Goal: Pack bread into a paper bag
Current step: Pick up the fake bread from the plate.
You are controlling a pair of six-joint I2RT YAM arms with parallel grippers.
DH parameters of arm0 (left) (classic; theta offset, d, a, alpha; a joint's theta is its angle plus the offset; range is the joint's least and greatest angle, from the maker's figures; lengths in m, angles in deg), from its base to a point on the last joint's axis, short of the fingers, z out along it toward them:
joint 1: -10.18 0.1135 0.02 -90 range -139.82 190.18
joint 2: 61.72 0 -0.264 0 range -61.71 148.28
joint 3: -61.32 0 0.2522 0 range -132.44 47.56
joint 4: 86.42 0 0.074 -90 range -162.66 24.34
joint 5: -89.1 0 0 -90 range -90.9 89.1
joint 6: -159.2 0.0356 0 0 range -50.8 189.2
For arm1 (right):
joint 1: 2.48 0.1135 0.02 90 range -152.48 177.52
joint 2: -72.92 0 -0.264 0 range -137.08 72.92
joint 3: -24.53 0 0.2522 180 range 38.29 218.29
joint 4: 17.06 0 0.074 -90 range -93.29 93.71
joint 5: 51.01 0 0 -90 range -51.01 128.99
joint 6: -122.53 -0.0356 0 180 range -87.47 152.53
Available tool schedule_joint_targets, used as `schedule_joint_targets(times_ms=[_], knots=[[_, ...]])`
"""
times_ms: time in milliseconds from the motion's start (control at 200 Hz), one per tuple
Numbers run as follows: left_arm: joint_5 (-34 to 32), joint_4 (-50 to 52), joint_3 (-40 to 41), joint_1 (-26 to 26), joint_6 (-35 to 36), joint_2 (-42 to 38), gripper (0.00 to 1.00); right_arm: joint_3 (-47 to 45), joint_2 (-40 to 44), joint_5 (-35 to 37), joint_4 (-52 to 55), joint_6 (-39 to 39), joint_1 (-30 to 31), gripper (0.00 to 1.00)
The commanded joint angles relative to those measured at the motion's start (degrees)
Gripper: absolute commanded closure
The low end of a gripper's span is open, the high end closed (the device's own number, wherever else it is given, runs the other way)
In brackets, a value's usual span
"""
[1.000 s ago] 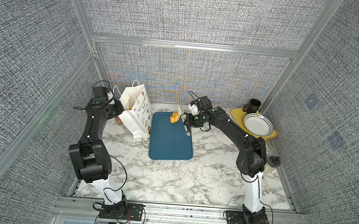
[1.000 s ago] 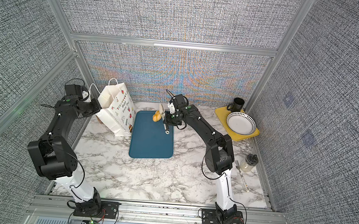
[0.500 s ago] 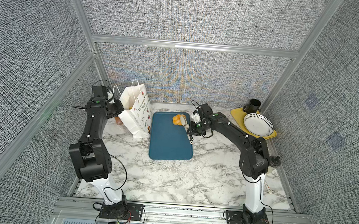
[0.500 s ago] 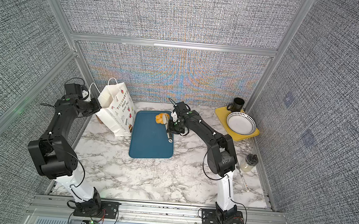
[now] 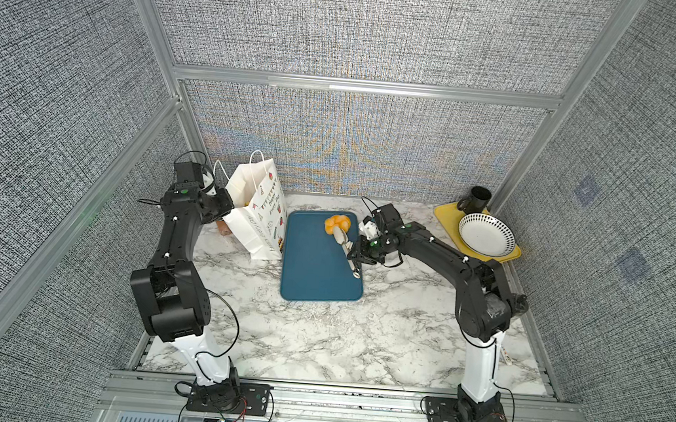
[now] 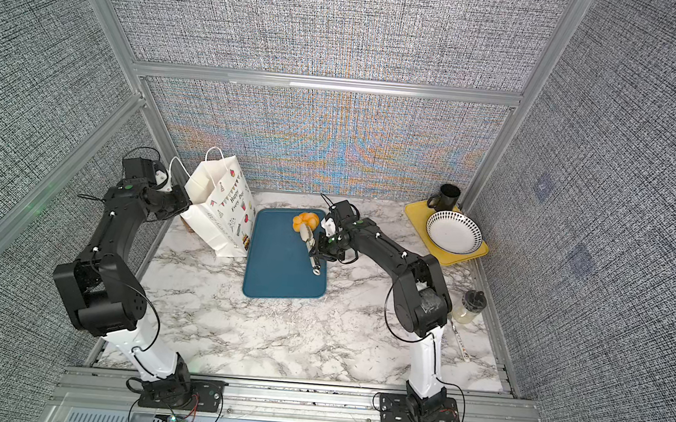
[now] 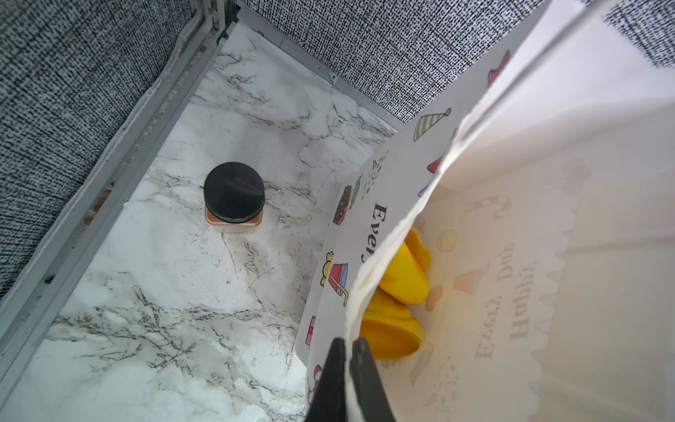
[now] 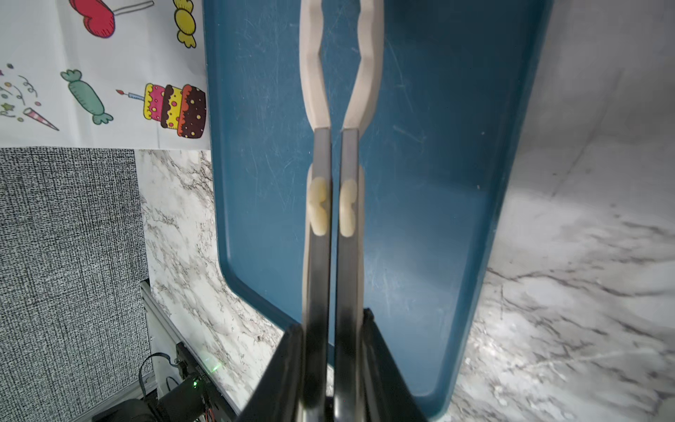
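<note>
An orange-yellow piece of bread (image 5: 337,223) (image 6: 306,220) lies at the far end of the blue tray (image 5: 314,276). My right gripper (image 5: 355,254) (image 8: 332,365) is shut on the handles of pale tongs (image 8: 341,91). The tong tips reach the bread, but I cannot tell whether they hold it. The white paper bag (image 5: 259,218) (image 6: 220,219) stands left of the tray, tilted. My left gripper (image 7: 347,365) (image 5: 225,207) is shut on its rim and holds the mouth open. Yellow buns (image 7: 401,277) lie inside the paper bag (image 7: 548,219).
A black-lidded jar (image 7: 233,193) stands on the marble left of the bag, near the left wall. At the back right, a yellow board (image 5: 506,254) carries a patterned bowl (image 5: 484,240) and a black mug (image 5: 475,198). A small bottle (image 6: 471,305) stands by the right arm's base.
My right arm has lowered and drawn back toward its base, bringing the tongs and bread down onto the tray's far end. The tong handles have spread slightly. The left arm has not moved.
</note>
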Motion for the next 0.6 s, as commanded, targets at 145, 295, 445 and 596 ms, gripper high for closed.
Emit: schedule_joint_targets(times_ms=[145, 295, 445, 596], knots=[[-0.48, 1.36, -0.67, 0.15, 1.14, 0.56, 0.98, 2.02, -0.99, 1.41, -0.65, -1.18, -1.33, 0.69], [-0.42, 0.91, -0.74, 0.23, 0.77, 0.83, 0.98, 2.71, -0.81, 0.92, -1.37, -2.53, -2.48, 0.69], [-0.33, 0.74, -1.17, 0.32, 0.6, 1.1, 0.98, 2.23, -0.01, -0.26, -1.06, -3.68, -3.27, 0.69], [-0.24, 0.24, -0.8, 0.39, 0.26, 0.97, 0.98, 0.65, 1.67, 1.22, -1.21, -3.57, -3.55, 0.68]])
